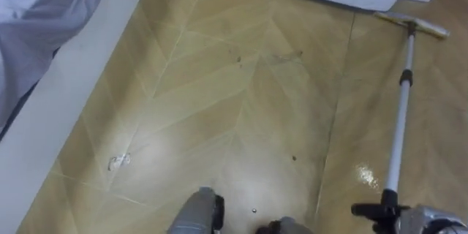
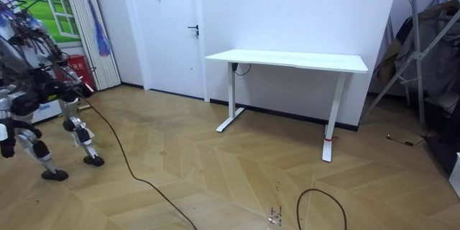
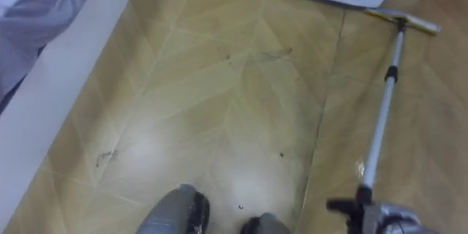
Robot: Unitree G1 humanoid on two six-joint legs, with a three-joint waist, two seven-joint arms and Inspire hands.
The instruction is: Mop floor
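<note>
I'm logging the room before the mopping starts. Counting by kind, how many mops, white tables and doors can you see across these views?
Mop: 1
White table: 1
Door: 1
Total: 3

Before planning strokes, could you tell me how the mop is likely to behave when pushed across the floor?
The mop has a long, thin, straight pole, so it probably stays stiff but may flex a little. Its flat head lies on the wooden floor, so it should slide rather than roll. The floor looks glossy, so it may glide easily.
</note>
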